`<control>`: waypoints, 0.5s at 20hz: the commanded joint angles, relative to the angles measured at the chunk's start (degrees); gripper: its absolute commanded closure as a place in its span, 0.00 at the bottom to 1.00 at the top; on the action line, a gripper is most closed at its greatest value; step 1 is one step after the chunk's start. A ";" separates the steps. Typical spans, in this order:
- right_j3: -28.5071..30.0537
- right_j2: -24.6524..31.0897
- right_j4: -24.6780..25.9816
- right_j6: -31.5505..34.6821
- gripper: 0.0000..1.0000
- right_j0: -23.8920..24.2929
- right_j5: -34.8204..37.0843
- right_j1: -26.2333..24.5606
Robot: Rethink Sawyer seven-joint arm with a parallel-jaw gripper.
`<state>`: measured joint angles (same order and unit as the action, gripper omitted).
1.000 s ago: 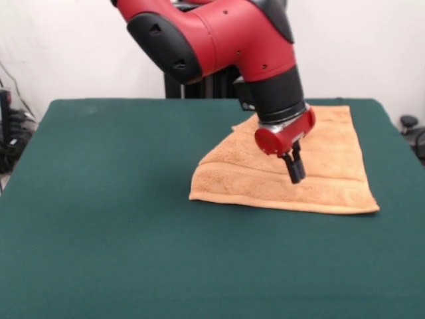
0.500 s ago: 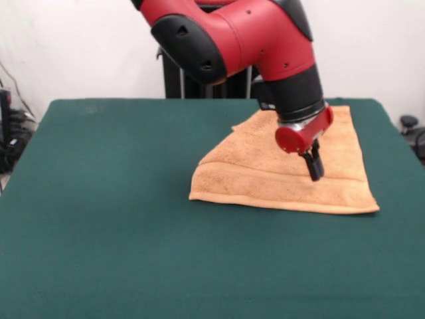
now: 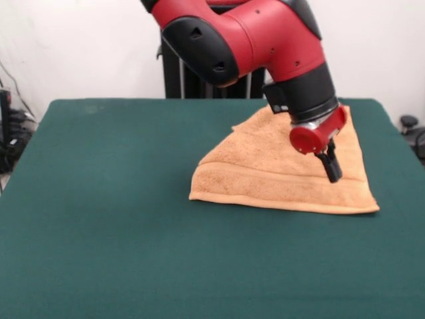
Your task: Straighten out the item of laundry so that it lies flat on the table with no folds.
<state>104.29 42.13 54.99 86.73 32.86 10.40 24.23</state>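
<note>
One red arm (image 3: pixel 252 40), bent down over the folded towel (image 3: pixel 265 176) near the table's (image 3: pixel 99 199) far right corner; gripper (image 3: pixel 332 174) fingers together, holding nothing.

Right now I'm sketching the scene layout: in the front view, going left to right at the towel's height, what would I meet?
Bare green table → folded-over left end of the orange-tan towel → the gripper over the towel's right part → the towel's right corner → a strip of table.
</note>
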 commanded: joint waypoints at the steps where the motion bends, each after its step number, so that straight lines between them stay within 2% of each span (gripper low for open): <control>1: -3.53 -0.99 3.71 2.12 1.00 -3.03 -3.66 -3.29; 6: -4.13 -2.99 4.98 2.18 1.00 -4.37 -4.10 -2.77; 10: -4.45 -2.96 4.67 1.00 1.00 -4.32 -1.45 -3.48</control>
<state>103.98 41.55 57.07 86.73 30.95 7.58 24.20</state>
